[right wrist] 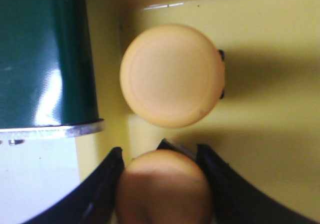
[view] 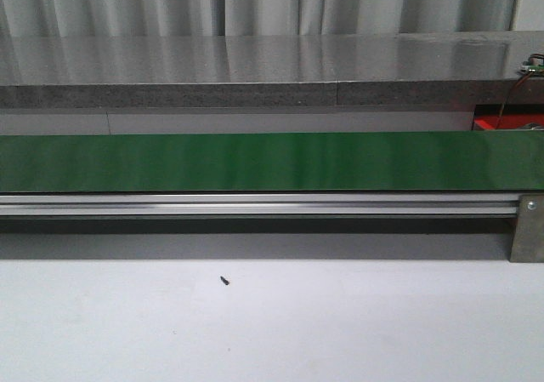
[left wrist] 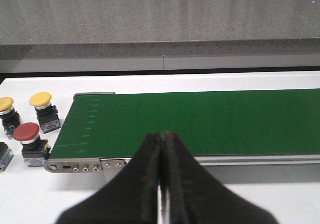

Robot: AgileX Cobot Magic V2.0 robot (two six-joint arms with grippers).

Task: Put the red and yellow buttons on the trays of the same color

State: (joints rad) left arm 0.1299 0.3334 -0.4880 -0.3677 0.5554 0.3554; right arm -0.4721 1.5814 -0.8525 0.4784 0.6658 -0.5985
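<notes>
Green conveyor belt (view: 255, 161) showing plain, framed by silver rail (view: 255, 203). White table (view: 272, 322) lying pale. Four yellow buttons (left wrist: 40, 100), one red button (left wrist: 26, 132) showing. Yellow tray (right wrist: 270, 134) glowing.

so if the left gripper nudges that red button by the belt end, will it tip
Probably. The red button has a wide mushroom cap over a narrower body, so a high push may topple it. The blocky base should stop rolling, and it looks rigid.
</notes>
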